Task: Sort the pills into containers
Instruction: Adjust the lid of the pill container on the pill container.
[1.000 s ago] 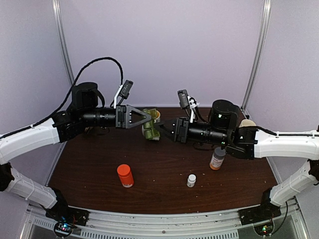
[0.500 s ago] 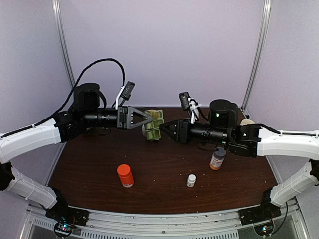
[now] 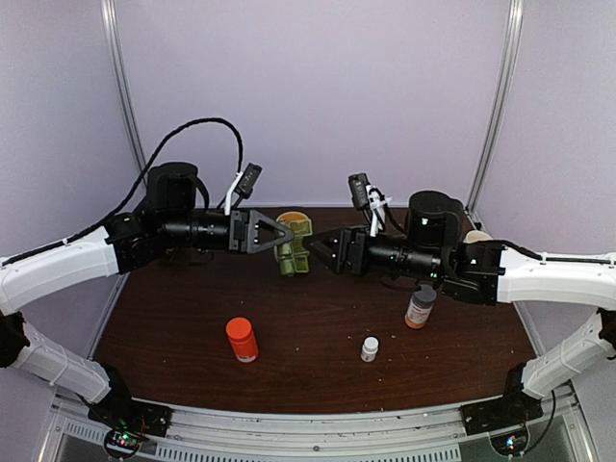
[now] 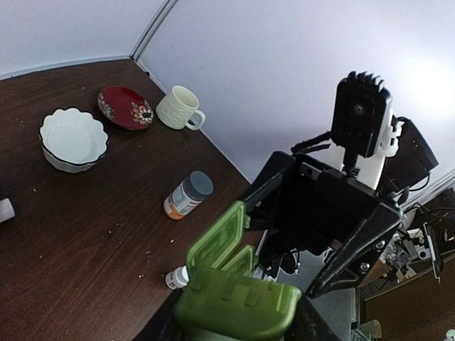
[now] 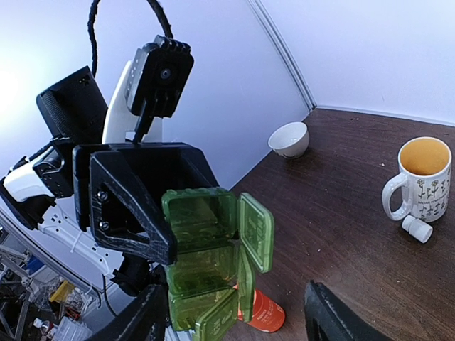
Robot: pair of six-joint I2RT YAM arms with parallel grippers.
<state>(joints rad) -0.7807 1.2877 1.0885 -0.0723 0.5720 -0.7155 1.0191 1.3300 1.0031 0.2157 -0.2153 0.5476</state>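
Observation:
The containers are one green pill box (image 3: 294, 244) with several compartments, its small lids (image 5: 256, 231) hanging open. My left gripper (image 3: 286, 239) is shut on the box and holds it in the air above the back of the table. The left wrist view shows the box (image 4: 234, 302) filling the bottom, clamped between the jaws. My right gripper (image 3: 323, 249) faces it from the right, open, with its fingers (image 5: 138, 320) standing on either side of the box's lower end without touching. No pills are in view.
An orange bottle (image 3: 242, 339), a tiny white bottle (image 3: 370, 348) and an amber bottle with a grey cap (image 3: 420, 307) stand on the brown table (image 3: 318, 318). A white bowl (image 4: 72, 139), a red dish (image 4: 126, 107) and a cream mug (image 4: 180, 108) sit further off, and a flowered mug (image 5: 421, 177) stands behind the pill box.
My right gripper has opened wide after narrowing beside the box. The pill box tilted half a second ago and now hangs upright again. The left arm barely moved.

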